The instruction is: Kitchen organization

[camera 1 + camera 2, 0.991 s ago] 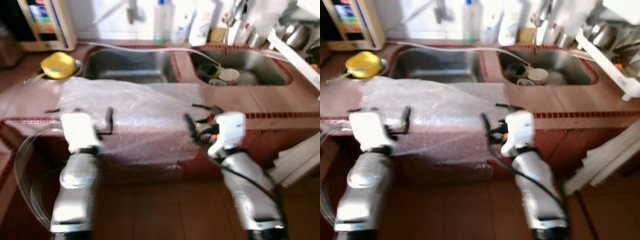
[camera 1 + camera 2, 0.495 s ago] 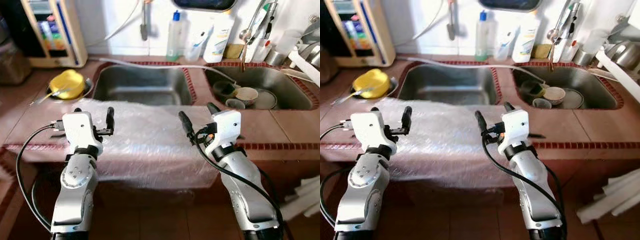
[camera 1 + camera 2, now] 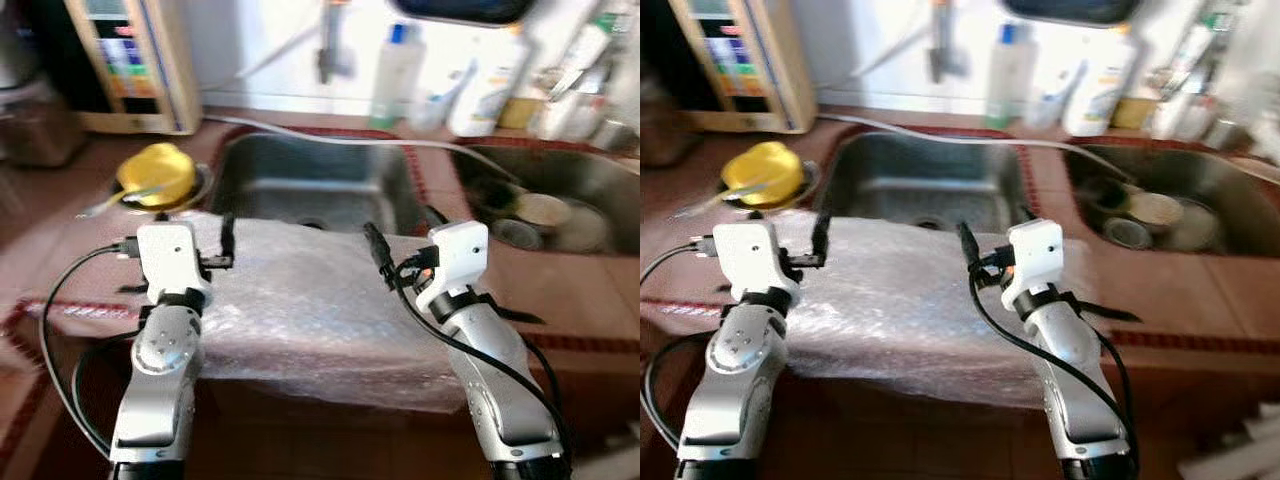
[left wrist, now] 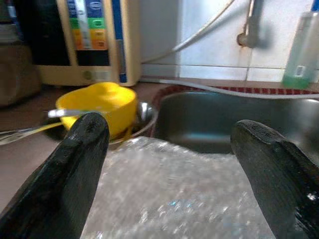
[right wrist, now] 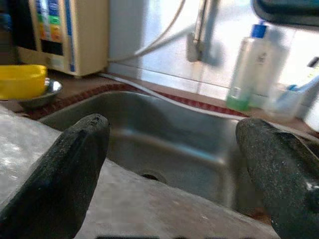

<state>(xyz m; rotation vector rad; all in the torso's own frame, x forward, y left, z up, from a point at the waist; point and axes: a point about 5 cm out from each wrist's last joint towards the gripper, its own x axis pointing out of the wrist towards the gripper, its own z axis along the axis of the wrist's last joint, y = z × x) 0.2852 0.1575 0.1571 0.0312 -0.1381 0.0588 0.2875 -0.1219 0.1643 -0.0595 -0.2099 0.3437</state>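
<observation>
A clear sheet of bubble wrap (image 3: 300,300) lies on the brown counter in front of the left sink (image 3: 320,185) and hangs over the counter's front edge. My left gripper (image 3: 195,232) hovers open over the sheet's left part, with nothing between its fingers (image 4: 75,164). My right gripper (image 3: 405,235) hovers open over the sheet's right part, also empty, with its fingers (image 5: 75,164) pointing toward the sink basin. Neither gripper touches the wrap, as far as I can see.
A yellow bowl (image 3: 155,175) sits in a metal dish left of the sink, near a beige appliance (image 3: 135,60). The right sink (image 3: 600,180) holds several dishes (image 3: 545,210). Bottles (image 3: 395,65) stand along the back wall. A white hose (image 3: 330,140) crosses behind the left sink.
The whole view has shifted: the camera came closer to the counter and turned left. Both arms keep the same open pose and now hang over the bubble wrap.
</observation>
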